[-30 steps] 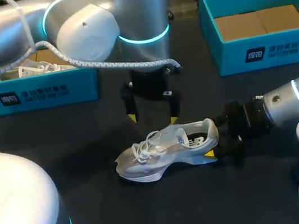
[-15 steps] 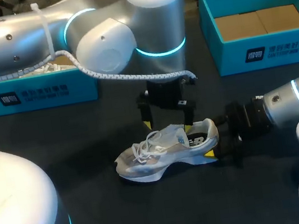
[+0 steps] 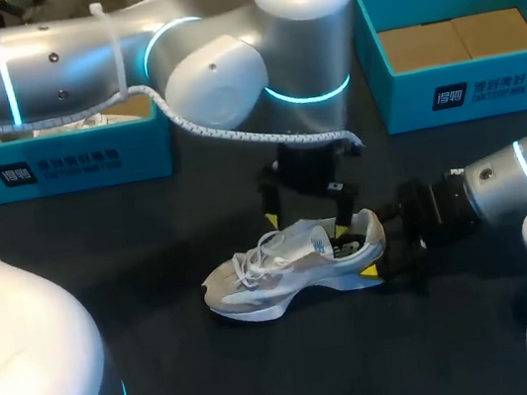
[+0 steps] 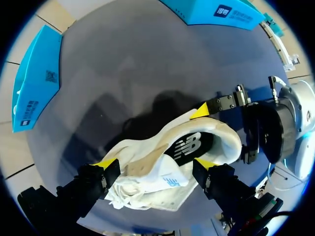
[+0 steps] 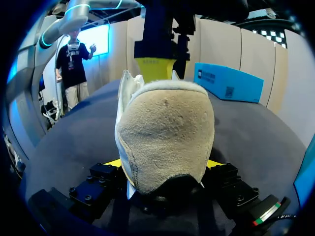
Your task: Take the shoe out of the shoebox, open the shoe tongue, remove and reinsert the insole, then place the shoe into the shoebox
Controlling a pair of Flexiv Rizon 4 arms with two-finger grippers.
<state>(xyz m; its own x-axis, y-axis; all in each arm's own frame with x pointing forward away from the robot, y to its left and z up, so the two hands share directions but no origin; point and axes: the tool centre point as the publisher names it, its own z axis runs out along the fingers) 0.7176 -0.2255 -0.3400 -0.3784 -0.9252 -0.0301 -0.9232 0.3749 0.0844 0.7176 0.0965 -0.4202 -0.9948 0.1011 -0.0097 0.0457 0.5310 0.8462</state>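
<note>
The right gripper [image 5: 165,164] clamps the heel of the shoe [image 3: 284,264]; the left gripper [image 4: 153,164] hangs open, its fingers astride the shoe's middle

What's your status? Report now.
Right claw shut on shoe heel. Left claw open over shoe's opening. Shoe upright. Nothing in the way.

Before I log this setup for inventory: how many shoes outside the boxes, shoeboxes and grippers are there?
shoe outside the boxes: 1
teal shoeboxes: 2
grippers: 2, left gripper and right gripper
total: 5
</note>
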